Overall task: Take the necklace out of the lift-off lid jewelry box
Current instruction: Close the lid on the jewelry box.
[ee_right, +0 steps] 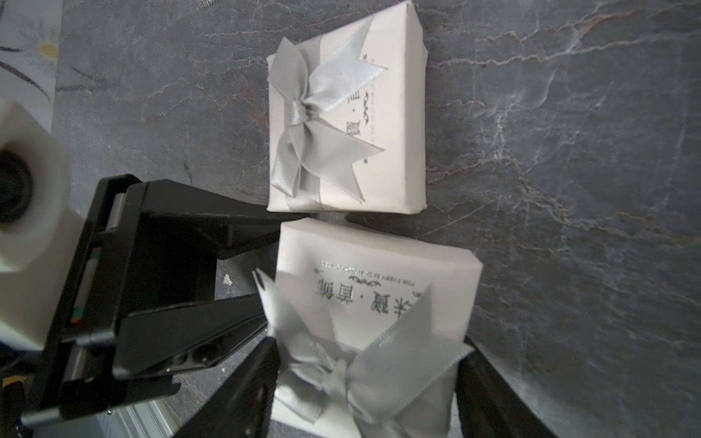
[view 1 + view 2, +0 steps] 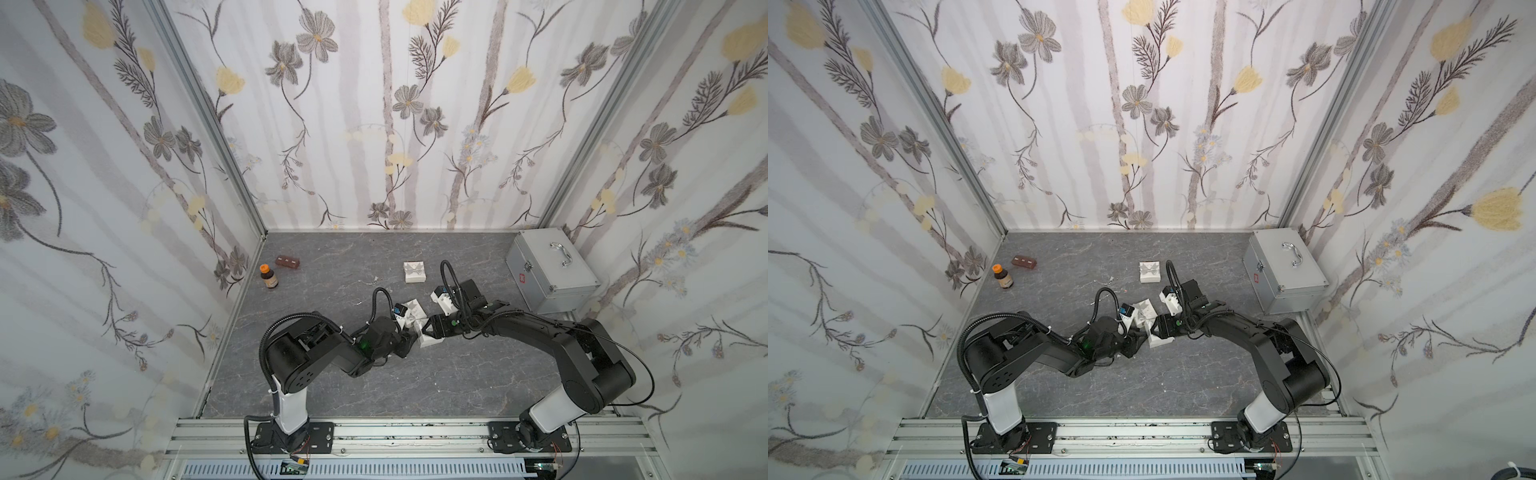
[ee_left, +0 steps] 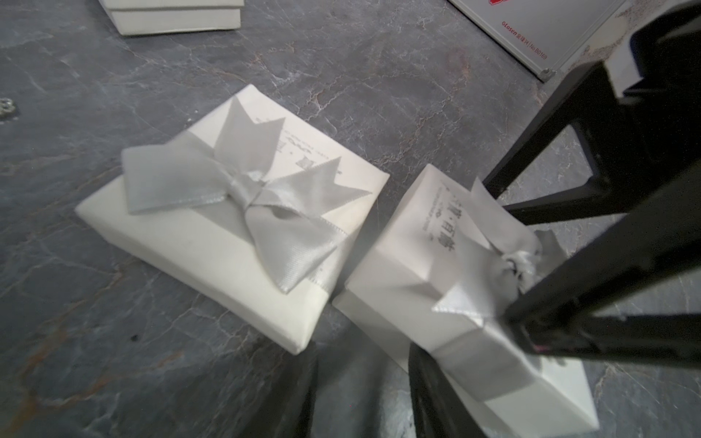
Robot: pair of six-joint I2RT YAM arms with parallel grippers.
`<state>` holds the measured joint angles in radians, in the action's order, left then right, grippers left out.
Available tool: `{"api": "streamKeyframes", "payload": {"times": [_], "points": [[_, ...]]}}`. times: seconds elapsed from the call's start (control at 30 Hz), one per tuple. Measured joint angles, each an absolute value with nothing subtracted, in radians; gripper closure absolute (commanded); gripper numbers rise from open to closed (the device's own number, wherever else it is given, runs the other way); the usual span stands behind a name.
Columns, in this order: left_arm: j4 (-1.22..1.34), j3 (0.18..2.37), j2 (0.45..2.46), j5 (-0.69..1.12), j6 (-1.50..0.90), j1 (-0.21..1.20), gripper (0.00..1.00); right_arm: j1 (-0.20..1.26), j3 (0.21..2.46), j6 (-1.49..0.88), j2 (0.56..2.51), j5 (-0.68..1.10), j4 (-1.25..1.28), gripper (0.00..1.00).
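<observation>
Card and satin make up the jewelry box point(image 2: 430, 338), which sits mid-table between the two arms with its lid point(image 1: 379, 273) on. The necklace is not visible and presumably lies inside. I judge the box light and stiff but easily dented, and the ribbon bow point(image 1: 352, 375) slippery. The lid's plain side walls look the best hold, with the base steadied.

The right gripper point(image 1: 370, 349) stands wide astride the lid, its jaws just beside the two side walls; whether they press it I cannot tell. The left gripper point(image 3: 364, 352) is about half open at the box's left side, its hold unclear.

Just beyond, touching or nearly so, lies a second box point(image 1: 345, 113). Farther off is a third box point(image 2: 414, 272), and at far right a silver case point(image 2: 552, 270).
</observation>
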<state>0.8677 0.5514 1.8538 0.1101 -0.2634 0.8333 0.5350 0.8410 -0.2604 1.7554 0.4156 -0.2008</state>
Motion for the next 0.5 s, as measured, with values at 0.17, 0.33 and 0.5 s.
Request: {"api": "streamKeyframes", "payload": {"times": [0.17, 0.33, 0.5], "points": [[0.865, 0.525, 1.829, 0.097, -0.266, 0.833, 0.57, 0.543, 0.853, -0.26, 1.775, 0.399, -0.202, 0.33], [0.832, 0.478, 1.771, 0.097, -0.269, 0.834, 0.56, 0.552, 0.857, -0.258, 1.8, 0.378, -0.217, 0.33], [0.761, 0.447, 1.691, 0.08, -0.269, 0.831, 0.55, 0.558, 0.872, -0.258, 1.803, 0.345, -0.247, 0.34]]}}
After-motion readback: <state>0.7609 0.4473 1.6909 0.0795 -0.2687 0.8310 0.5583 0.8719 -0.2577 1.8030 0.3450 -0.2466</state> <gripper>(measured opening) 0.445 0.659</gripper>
